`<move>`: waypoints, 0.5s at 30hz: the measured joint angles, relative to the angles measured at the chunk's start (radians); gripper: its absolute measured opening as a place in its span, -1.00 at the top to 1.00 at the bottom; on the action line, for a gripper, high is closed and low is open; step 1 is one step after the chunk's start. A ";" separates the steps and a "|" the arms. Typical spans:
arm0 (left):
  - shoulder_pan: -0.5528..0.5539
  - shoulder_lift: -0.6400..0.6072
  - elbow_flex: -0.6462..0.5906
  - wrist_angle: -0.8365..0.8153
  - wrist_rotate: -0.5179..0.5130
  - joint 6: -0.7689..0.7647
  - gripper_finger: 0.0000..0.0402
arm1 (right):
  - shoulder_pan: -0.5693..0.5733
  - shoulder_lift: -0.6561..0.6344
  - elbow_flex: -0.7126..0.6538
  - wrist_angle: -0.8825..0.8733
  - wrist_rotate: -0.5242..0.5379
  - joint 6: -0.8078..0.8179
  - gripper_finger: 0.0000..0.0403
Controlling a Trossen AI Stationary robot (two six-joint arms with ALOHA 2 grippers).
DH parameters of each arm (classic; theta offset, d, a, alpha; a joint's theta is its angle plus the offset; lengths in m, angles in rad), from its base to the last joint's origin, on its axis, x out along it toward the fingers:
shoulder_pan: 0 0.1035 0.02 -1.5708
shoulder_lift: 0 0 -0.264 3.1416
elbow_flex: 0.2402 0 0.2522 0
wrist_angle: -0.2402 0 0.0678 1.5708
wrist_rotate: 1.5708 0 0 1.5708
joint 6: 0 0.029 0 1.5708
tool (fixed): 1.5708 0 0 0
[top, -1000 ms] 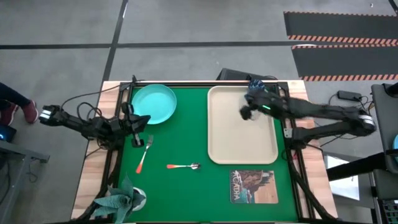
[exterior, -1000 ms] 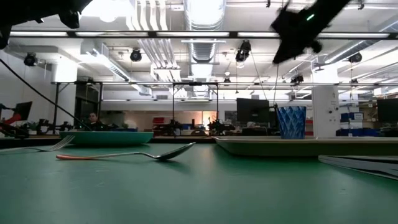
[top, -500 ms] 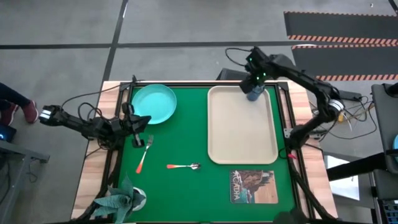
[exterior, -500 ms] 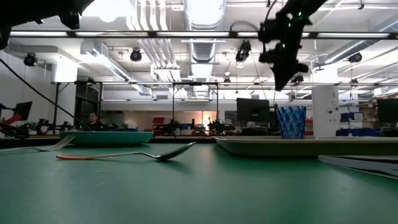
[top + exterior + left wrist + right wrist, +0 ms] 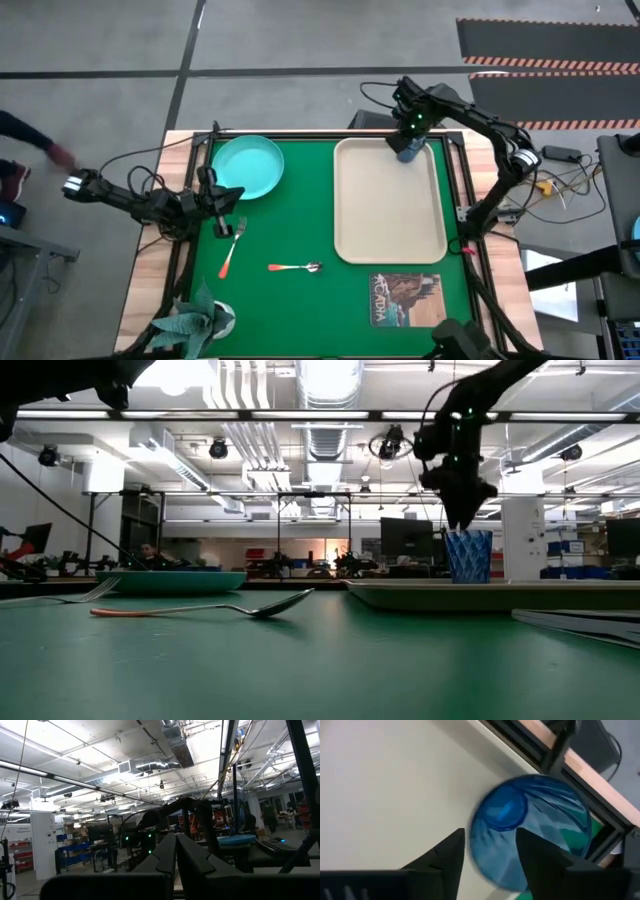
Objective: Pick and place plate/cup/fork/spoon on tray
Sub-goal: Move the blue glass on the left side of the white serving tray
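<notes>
A small blue cup (image 5: 409,153) stands upright on its base in the far right corner of the beige tray (image 5: 390,230). My right gripper (image 5: 462,522) hangs open right over the cup (image 5: 468,556), fingers pointing down at its rim. In the right wrist view the cup's mouth (image 5: 530,825) lies below the spread fingers. The turquoise plate (image 5: 247,166) lies far left on the green mat. The fork (image 5: 232,245) and the spoon (image 5: 293,267) lie flat near it. My left gripper (image 5: 228,203) rests shut between plate and fork. My right gripper comes at the cup's rim (image 5: 485,820) from above, pointing down. One finger (image 5: 447,855) stands outside the rim and the other (image 5: 542,860) shows over the mouth. I cannot tell whether either finger touches the cup.
A printed picture card (image 5: 408,299) lies at the near edge below the tray. A small potted plant (image 5: 200,318) stands at the near left corner. A black rail frame (image 5: 460,200) borders the mat. A person's legs show beyond the table's left side.
My right gripper has swung from over the tray's far half toward the table's far edge, then come down onto the cup in the tray's far right corner. The cup has stayed where it stood.
</notes>
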 joint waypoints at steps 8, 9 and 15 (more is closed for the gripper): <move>0.000 0.002 -0.001 0.001 0.000 0.000 1.00 | 0.001 0.059 -0.001 0.008 -0.015 -0.003 0.13; 0.000 0.002 -0.001 0.001 0.000 0.000 1.00 | 0.001 0.064 -0.001 0.007 -0.014 -0.003 0.13; 0.000 0.000 0.002 0.001 0.000 0.000 1.00 | 0.002 0.090 -0.001 0.008 -0.015 0.012 0.33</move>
